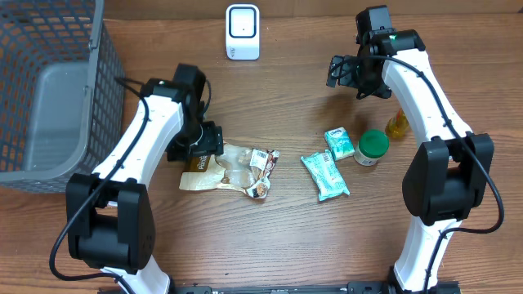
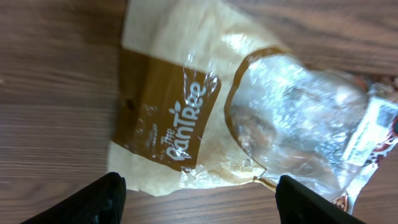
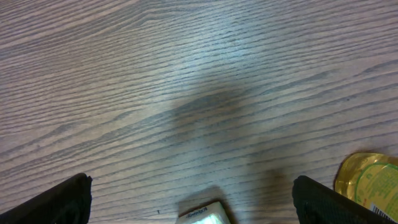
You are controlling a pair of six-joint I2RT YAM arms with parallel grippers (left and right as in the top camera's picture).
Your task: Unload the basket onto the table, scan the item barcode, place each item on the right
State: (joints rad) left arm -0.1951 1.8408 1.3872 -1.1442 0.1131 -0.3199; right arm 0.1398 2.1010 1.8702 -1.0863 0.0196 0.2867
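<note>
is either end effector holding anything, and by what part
Nothing held: left end effector open over the snack bag, right end effector open over the table.

**Bright, even light; wrist views softer**

The overhead view is bright and sharp, with faint, soft shadows on the tabletop (image 1: 278, 245). In the left wrist view, glare streaks the clear plastic of the snack bag (image 2: 186, 93). The right wrist view is slightly soft, a dim shadow patch darkening the wood at its centre.

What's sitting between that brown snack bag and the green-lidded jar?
A larger teal packet and a smaller teal packet lie there, as the overhead view shows.
</note>
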